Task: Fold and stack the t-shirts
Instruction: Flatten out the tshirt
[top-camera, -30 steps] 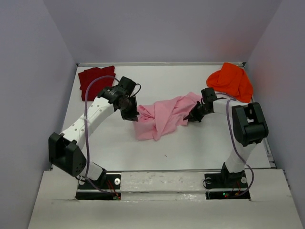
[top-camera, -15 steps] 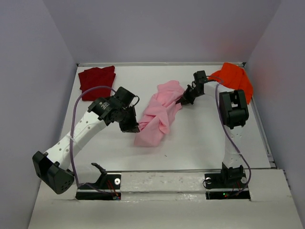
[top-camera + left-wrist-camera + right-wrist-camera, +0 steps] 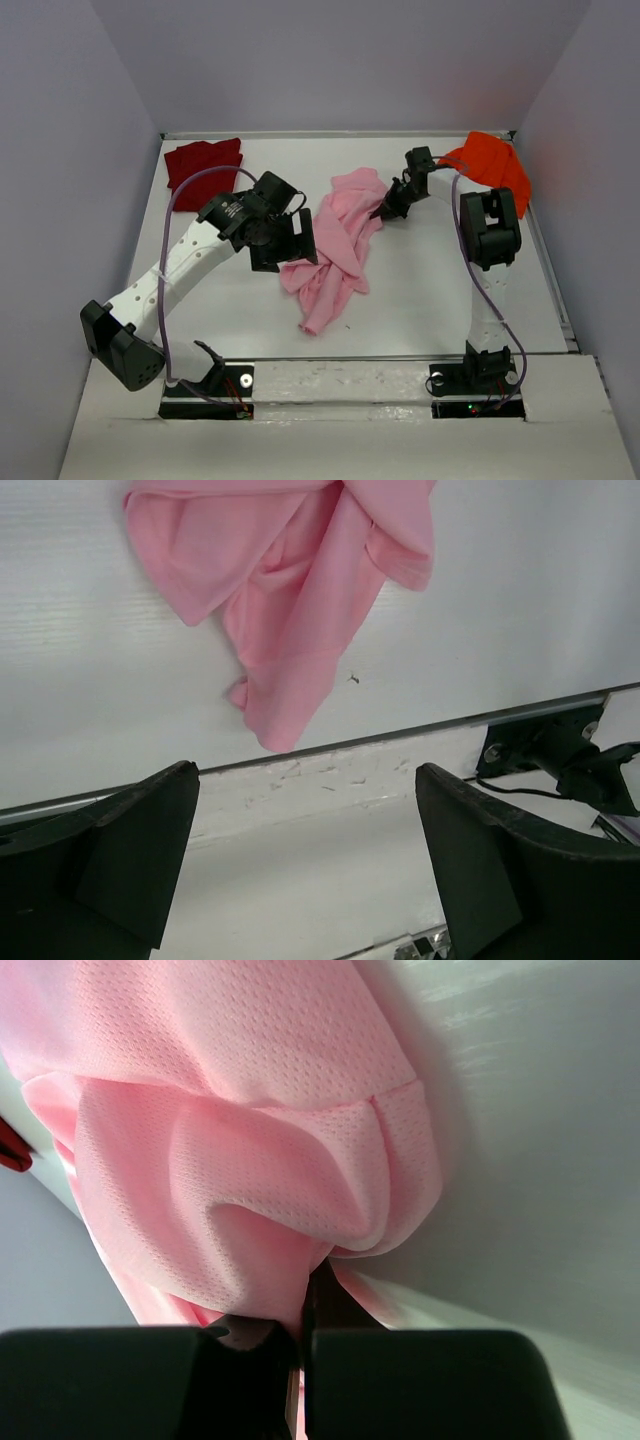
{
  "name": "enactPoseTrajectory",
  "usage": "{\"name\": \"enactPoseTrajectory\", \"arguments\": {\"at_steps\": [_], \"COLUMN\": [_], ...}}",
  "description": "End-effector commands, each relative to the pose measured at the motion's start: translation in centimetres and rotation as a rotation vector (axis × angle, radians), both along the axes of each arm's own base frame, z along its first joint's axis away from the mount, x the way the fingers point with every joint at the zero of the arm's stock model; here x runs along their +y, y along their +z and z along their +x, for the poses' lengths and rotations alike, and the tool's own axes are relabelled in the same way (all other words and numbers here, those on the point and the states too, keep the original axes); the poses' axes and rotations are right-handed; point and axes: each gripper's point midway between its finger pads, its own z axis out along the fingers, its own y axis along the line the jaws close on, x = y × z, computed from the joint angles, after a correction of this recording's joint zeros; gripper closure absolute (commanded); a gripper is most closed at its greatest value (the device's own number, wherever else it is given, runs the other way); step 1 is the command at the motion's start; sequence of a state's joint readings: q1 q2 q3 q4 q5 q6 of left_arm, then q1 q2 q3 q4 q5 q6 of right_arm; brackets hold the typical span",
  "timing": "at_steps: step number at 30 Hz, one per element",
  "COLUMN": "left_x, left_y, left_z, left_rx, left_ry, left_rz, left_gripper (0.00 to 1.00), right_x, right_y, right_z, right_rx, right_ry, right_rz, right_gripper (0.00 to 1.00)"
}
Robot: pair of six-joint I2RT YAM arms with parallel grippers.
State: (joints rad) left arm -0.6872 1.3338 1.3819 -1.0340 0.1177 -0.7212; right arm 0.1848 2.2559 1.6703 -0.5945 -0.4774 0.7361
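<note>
The pink t-shirt (image 3: 335, 245) is seen rumpled in the middle of the table (image 3: 420, 290), drawn out into a long, narrow shape. Its long axis is laid from the far side towards the near edge, slanted slightly leftward as it nears. The wider, bunched end is found at the far right, and the narrow tail is pointed at the near edge, between the two arm bases. The right hand (image 3: 385, 212) is clamped on that far bunched end; in the right wrist view the fingers are pressed together on a fold of the pink mesh cloth (image 3: 250, 1160). The left hand (image 3: 290, 250) is held at the shirt's left edge, its fingers (image 3: 130, 860) spread wide apart with nothing gripped between them, and the shirt's tail (image 3: 290, 600) is seen beyond them on the white surface. The dark red t-shirt (image 3: 203, 165) is laid flat in the far left corner, and the bright orange t-shirt (image 3: 490, 170) is heaped in the far right corner, both well apart from the pink one.
</note>
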Motion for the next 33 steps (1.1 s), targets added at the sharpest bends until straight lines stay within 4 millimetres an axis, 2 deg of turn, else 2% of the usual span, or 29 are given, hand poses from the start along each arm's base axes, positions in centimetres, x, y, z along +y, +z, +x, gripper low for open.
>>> {"name": "enactPoseTrajectory", "arguments": {"at_steps": [1,5,7,9,10,11,12,13,15,16,18,19,22,25,29,30,33], "left_x": [-0.6,-2.4,-3.6,-4.4,-4.5,-3.5,-3.8,-3.8,-4.8,-5.9,-6.9,-8.1,-9.4,-10.4,-13.0,-13.8,-14.3], "left_y": [1.6,1.7,1.7,-0.5,-2.6,-3.5,-4.1,-4.8,-4.9,-4.6,-4.0,-3.2,-2.7,-3.1,-2.8,-2.7,-3.9], "left_z": [2.1,3.9,4.9,5.3,5.6,6.7,6.4,7.0,7.2,7.5,7.7,7.6,7.1,6.6,4.8,3.9,2.6], "left_rx": [-0.125,-0.172,-0.232,-0.239,-0.212,-0.25,-0.254,-0.271,-0.298,-0.335,-0.374,-0.402,-0.469,-0.48,-0.516,-0.53,-0.521], "left_ry": [-0.056,-0.13,-0.191,-0.257,-0.314,-0.314,-0.357,-0.389,-0.44,-0.497,-0.527,-0.554,-0.617,-0.639,-0.728,-0.774,-0.832], "left_rz": [-0.006,-0.026,-0.037,0.04,0.138,0.269,0.337,0.405,0.404,0.393,0.394,0.357,0.444,0.478,0.439,0.434,0.458], "left_gripper": [0.01,0.01,0.05,0.06,0.06,0.06,0.06,0.05,0.05,0.05,0.04,0.03,0.02,0.01,0.01,0.01,0.01], "right_x": [-2.1,-2.3,-2.3,-2.3,-2.3,-2.3,-2.3,-2.4,-2.3,-2.3,-2.3,-2.3,-2.3,-2.3,-2.2,-2.2,-2.1], "right_y": [-2.2,-2.5,-2.8,-2.8,-3.0,-3.0,-3.0,-2.9,-2.9,-2.9,-2.9,-2.9,-2.8,-3.0,-3.1,-3.0,-3.0], "right_z": [-2.5,-3.5,-4.2,-4.5,-4.8,-4.9,-5.0,-5.1,-5.2,-5.3,-5.4,-5.5,-5.6,-5.7,-5.7,-5.6,-5.5], "right_rx": [0.066,0.075,0.089,0.09,0.095,0.096,0.095,0.095,0.095,0.094,0.097,0.097,0.094,0.101,0.103,0.102,0.101], "right_ry": [0.007,0.015,0.019,0.019,0.018,0.019,0.02,0.021,0.023,0.026,0.029,0.029,0.03,0.034,0.035,0.036,0.039], "right_rz": [-0.118,-0.122,-0.119,-0.116,-0.115,-0.114,-0.111,-0.113,-0.11,-0.108,-0.106,-0.106,-0.106,-0.103,-0.101,-0.098,-0.093], "right_gripper": [1.0,1.0,1.0,1.0,1.0,1.0,1.0,1.0,1.0,1.0,1.0,1.0,1.0,1.0,1.0,1.0,1.0]}}
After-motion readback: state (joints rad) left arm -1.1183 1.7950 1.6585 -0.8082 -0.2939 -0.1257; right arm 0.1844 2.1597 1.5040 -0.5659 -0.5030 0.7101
